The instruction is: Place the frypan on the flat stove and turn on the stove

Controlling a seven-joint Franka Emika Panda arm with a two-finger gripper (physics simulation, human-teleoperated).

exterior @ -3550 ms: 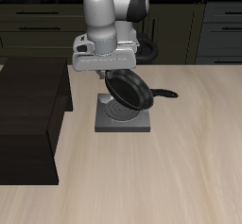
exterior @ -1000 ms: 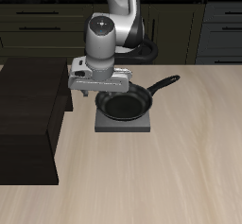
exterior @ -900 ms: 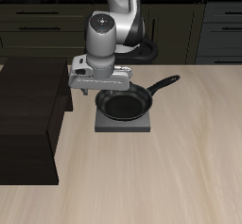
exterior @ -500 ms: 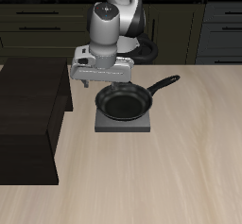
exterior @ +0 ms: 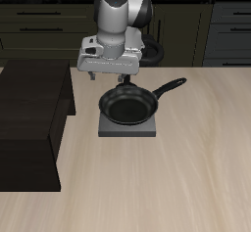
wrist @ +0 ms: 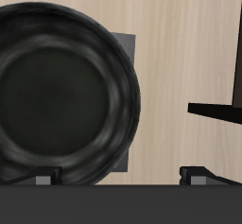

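Note:
The black frypan (exterior: 128, 106) sits flat on the grey flat stove (exterior: 128, 130), and its long handle (exterior: 169, 87) points to the right and somewhat toward the back of the table. My gripper (exterior: 111, 79) hangs above the pan's back rim, open and empty, not touching the pan. In the wrist view the frypan (wrist: 61, 86) fills much of the picture, with a corner of the stove plate (wrist: 129, 58) showing past its rim. The gripper (wrist: 118, 176) shows two fingertips (wrist: 43, 178) wide apart. The burner is covered by the pan. I cannot see the stove's knob.
A large dark cabinet block (exterior: 29, 123) stands on the table beside the stove; its edge also shows in the wrist view (wrist: 219, 110). Dark kitchen cabinets (exterior: 39, 25) line the back. Bare light wood table (exterior: 186, 167) lies toward the front edge.
The gripper has risen straight up from the pan's rim, open. The frypan stays flat on the stove; 3.5 s ago it was held tilted above it.

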